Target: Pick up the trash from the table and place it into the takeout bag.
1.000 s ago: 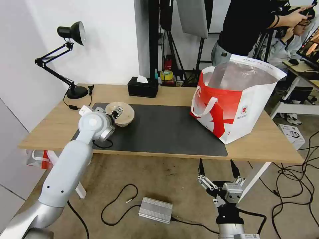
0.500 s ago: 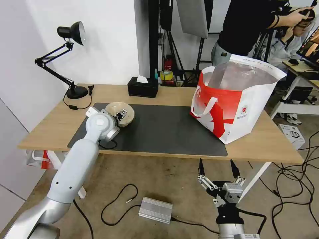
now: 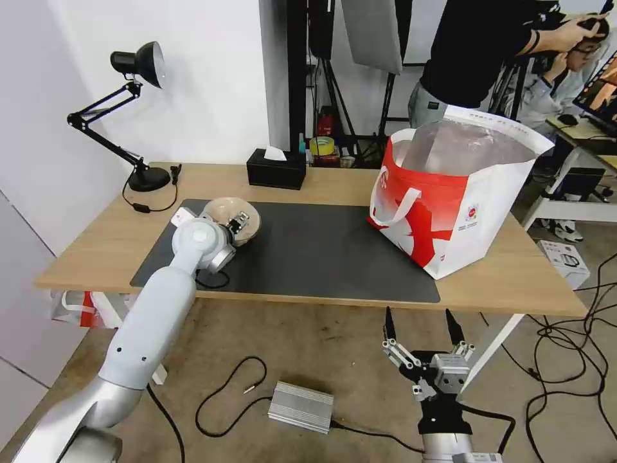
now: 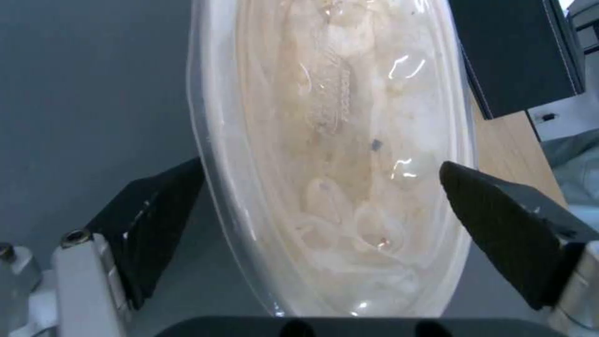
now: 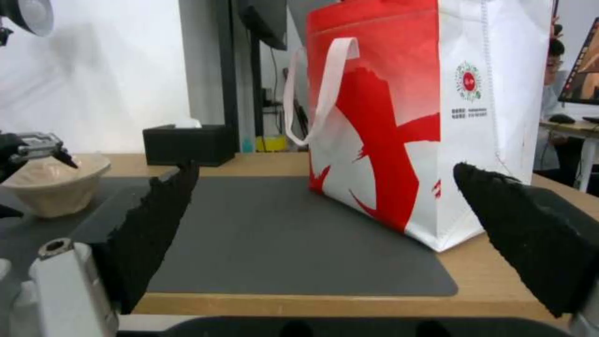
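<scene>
The left claw (image 3: 239,222) sits at the near rim of the beige bowl (image 3: 232,220), which rests on the dark grey mat (image 3: 321,247) at the left end of the tabletop (image 3: 508,276). Compared with a second ago, the left arm has come down a little and shifted slightly sideways, the claw staying at the bowl's near rim; over the last half second it has crept only slightly nearer. In the left wrist view the claw (image 4: 321,196) is spread wide, its two dark fingers standing on either side of the beige bowl (image 4: 337,154), one finger just beside the rim and the other a little apart from it, neither pressing in. The bowl holds pale, glossy leftovers and has not been lifted. This looks like the alignment step before a grasp: the bowl is bracketed but not yet gripped. The takeout bag (image 3: 450,199) stands upright and open, well off to the right of the left claw, at the far right end of the mat, its foil lining showing. The right claw (image 3: 419,331) hovers in front of the tabletop's front edge, spread wide and idle, with the bag ahead of it. The black tissue box (image 3: 276,168) lies beyond the bowl, and the desk lamp (image 3: 128,116) stands further left.
</scene>
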